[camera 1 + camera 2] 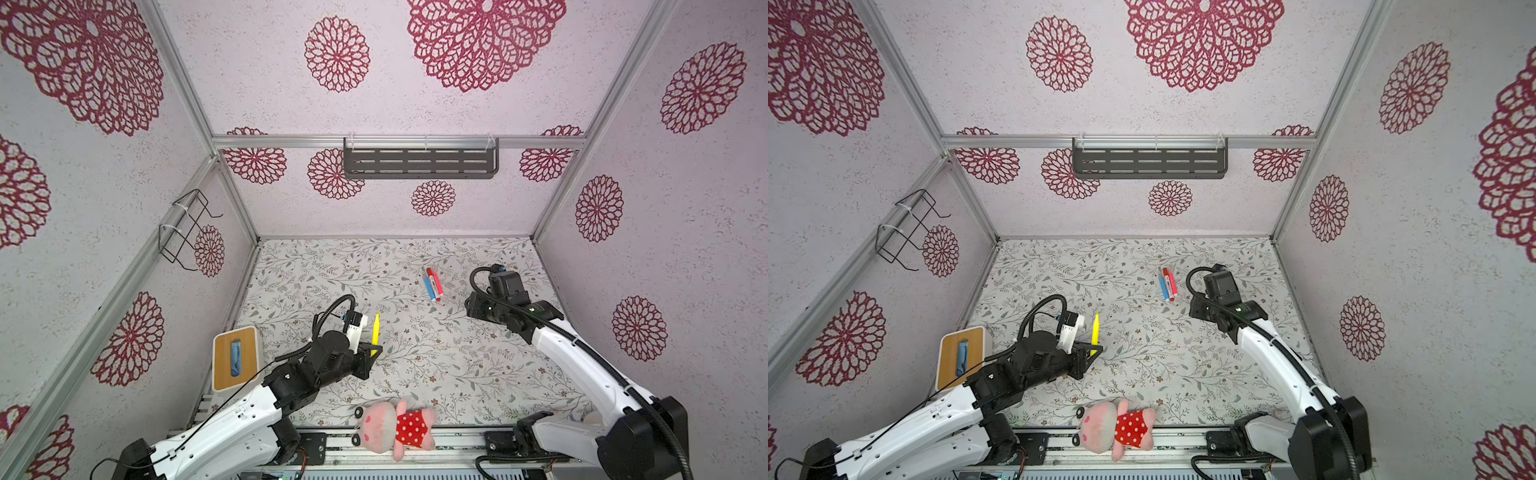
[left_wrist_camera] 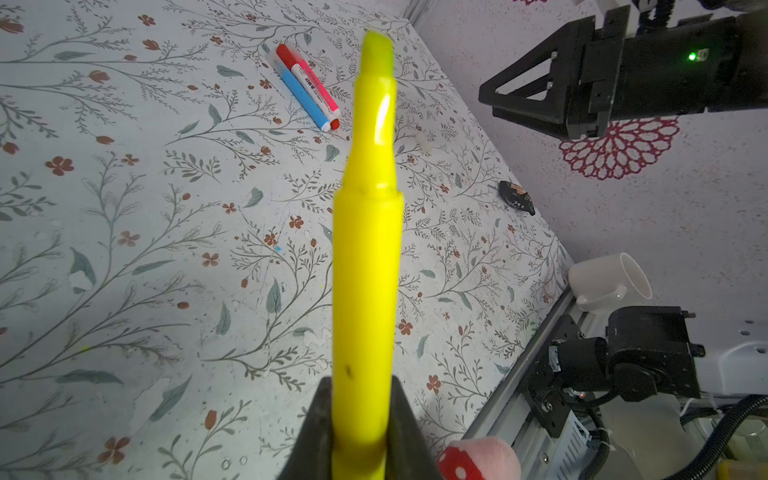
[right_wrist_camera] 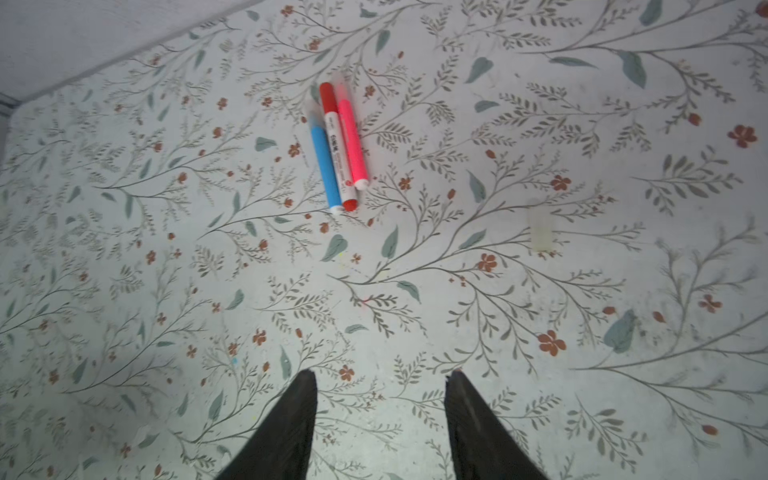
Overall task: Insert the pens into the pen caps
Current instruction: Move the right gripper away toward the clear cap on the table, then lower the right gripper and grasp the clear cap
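My left gripper (image 1: pixel 374 352) is shut on the lower barrel of the yellow pen (image 1: pixel 376 328), whose bare tip points away from it; the pen (image 2: pixel 368 249) fills the left wrist view. Three more pens lie side by side at the back of the table: blue (image 3: pixel 324 166), white-barrelled with a red cap (image 3: pixel 338 153), and pink (image 3: pixel 353 141). In both top views they sit left of my right gripper (image 1: pixel 468 309). A pale see-through stubby tube (image 3: pixel 541 228), shaped like a pen cap, lies on the table near them. My right gripper (image 3: pixel 381 374) hovers open above the table, holding nothing.
A wood-topped tissue box (image 1: pixel 235 357) stands at the table's left edge behind my left arm. A pink plush toy (image 1: pixel 395 428) lies over the front edge. A white mug (image 2: pixel 606 282) and a small dark object (image 2: pixel 517 197) sit by the right wall.
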Robot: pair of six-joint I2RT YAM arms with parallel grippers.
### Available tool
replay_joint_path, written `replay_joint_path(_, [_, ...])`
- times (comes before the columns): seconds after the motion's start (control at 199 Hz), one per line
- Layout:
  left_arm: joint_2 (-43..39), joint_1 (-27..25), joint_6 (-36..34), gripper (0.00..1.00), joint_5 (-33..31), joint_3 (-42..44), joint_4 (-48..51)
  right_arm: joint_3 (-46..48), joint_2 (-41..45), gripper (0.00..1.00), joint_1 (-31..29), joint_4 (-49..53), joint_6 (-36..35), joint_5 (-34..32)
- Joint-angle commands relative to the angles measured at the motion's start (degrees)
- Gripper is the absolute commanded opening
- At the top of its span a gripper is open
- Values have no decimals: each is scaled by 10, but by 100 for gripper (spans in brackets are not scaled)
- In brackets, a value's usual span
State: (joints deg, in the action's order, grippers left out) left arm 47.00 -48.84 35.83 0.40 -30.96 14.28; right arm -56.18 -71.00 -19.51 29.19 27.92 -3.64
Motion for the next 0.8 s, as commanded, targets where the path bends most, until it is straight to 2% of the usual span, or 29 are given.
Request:
replay_joint_path(0.0, [-17,0,9,0,-1,14,3,-33,-29,53,27,33,-34,-33])
replay_joint_path(0.156, [-41,-5,26,0,1,42,-2,-74,-113,49,77,48,-55,-33])
replay_joint_path(0.252, [-58,-12,44,0,5,63,-12,-102,-155,48,85,65,-70,-54])
replay_joint_path(0.584, [-86,-44,80,0,-1,105,-25,-197,-279,42,126,95,-109,-62])
replay_joint_path(0.796, [-84,-68,90,0,-16,110,-29,-233,-337,40,145,118,-131,-38])
